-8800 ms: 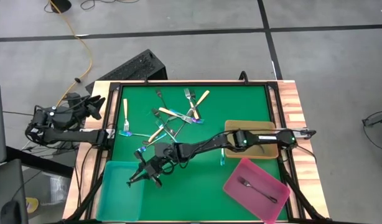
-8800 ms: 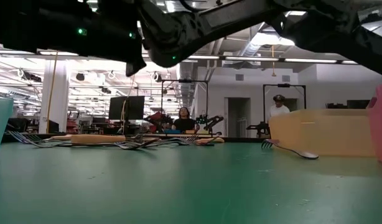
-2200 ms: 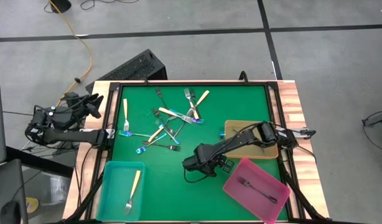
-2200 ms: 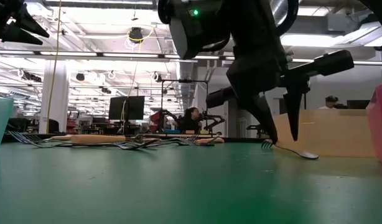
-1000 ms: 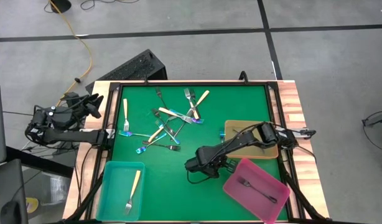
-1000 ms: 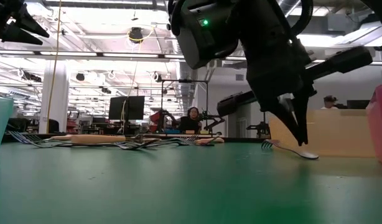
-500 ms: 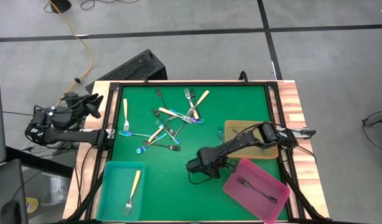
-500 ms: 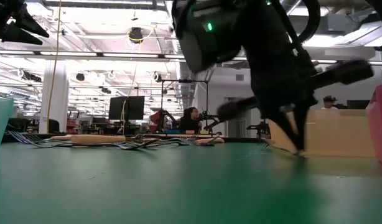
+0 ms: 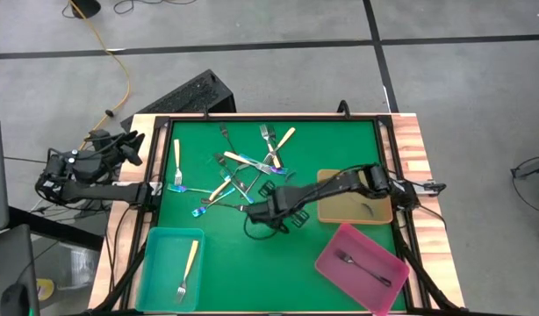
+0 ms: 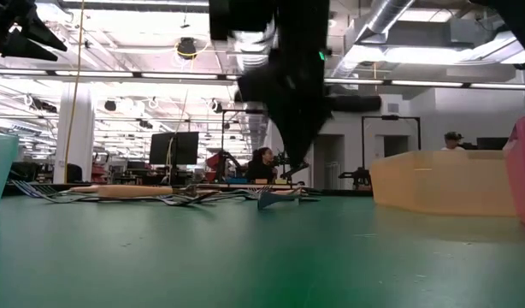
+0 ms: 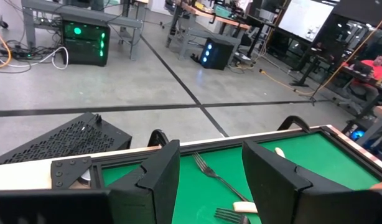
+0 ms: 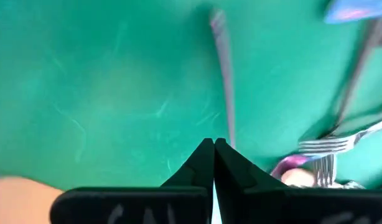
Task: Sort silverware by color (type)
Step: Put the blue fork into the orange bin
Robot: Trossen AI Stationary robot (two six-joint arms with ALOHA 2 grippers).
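My right claw (image 12: 214,146) hangs low over the green table (image 9: 340,149), its fingers pressed together. As far as the blurred wrist view lets me judge, they pinch the end of one slim fork (image 12: 224,74), whose shaft runs out ahead of the tips. In the low view its far end seems to touch the table or sit just above it.

It is just beside the near edge of the loose pile of forks (image 9: 243,171), well apart from all three trays.

What I worry about:

- **Slipping.** I seem to have only the tip of a thin, smooth handle. A quick swing could twist it out of my fingers.
- **Snagging.** With the free end so low and the pile so close, a sideways move could catch tines on another fork and scatter the heap. I would lift first.
- **Wrong tray.** I cannot tell this fork's colour from here. The teal tray (image 9: 147,263) holds a cream-handled fork. The pink tray (image 9: 357,241) holds a dark one. The tan tray (image 9: 357,211) has a dark utensil showing beside my arm. A guess could mix the kinds.
- **Bouncing out.** Letting go from too high over a shallow tray might let the fork skid over the rim.

My left claw (image 11: 209,180) waits with its fingers spread, past the table's left edge.
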